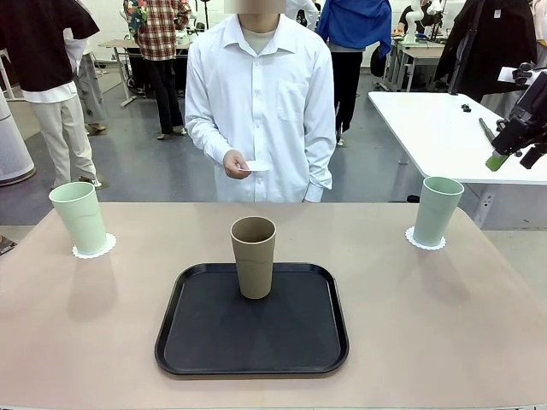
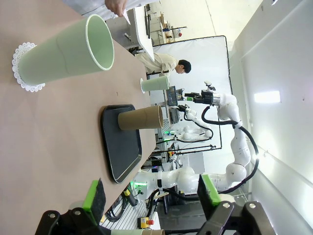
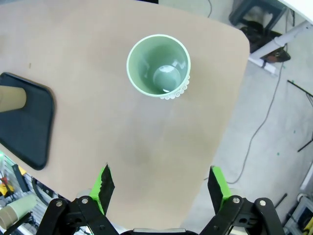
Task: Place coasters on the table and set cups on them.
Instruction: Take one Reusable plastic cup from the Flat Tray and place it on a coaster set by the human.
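Right wrist view: last cup pending
Right gripper (image 3: 161,183) and left gripper (image 2: 151,193) are spread and empty. A green cup (image 3: 159,66) sits on its coaster (image 3: 177,93) ahead of the right one. The brown cup (image 1: 254,256), on the tray (image 1: 205,342), probably needs a coaster next.

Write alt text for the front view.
A brown cup stands on a black tray in the middle of a beige table. Two pale green cups stand near the far corners, the left cup on a white doily coaster and the right cup on another. Beyond, a person holds a thin white piece.

green cups (image 1: 79,218), brown cup (image 1: 254,256), black tray (image 1: 214,342)
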`<state>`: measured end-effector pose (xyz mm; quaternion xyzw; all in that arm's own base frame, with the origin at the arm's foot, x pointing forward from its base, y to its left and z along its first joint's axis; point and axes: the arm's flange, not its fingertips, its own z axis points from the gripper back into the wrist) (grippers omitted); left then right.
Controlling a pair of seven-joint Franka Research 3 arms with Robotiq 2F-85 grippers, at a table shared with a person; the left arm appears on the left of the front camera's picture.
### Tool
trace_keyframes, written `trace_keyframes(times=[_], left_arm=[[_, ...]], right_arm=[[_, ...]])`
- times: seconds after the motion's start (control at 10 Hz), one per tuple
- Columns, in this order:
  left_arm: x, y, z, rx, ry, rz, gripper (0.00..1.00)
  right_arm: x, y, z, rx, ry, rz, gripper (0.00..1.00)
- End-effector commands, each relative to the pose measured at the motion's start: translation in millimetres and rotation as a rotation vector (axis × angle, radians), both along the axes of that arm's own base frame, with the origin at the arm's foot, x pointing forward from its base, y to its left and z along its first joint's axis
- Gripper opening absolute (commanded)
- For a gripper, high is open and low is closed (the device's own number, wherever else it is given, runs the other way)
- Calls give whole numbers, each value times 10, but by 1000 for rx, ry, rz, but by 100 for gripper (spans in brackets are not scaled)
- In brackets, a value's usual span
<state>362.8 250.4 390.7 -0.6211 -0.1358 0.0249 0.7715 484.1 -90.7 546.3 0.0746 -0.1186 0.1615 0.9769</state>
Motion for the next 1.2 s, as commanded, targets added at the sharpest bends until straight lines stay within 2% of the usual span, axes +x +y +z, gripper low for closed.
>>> trace_keyframes(times=[0.0, 0.1, 0.3, 0.6, 0.8, 1.1], left_arm=[[-21, -8, 23, 0, -8, 6, 100], [-21, -8, 23, 0, -8, 6, 100], [-21, -8, 23, 0, -8, 6, 100], [-21, -8, 23, 0, -8, 6, 100], [-21, -8, 23, 0, -8, 6, 100], [-21, -8, 23, 0, -8, 6, 100]], right_arm=[[-30, 8, -29, -16, -3, 7, 100], [0, 0, 0, 0, 0, 0, 100], [-195, -216, -284, 259, 183, -37, 100], [-172, -716, -766, 664, 375, -60, 100], [-244, -1104, -1034, 910, 350, -134, 100], [-386, -1541, -1520, 1105, 292, -229, 100]])
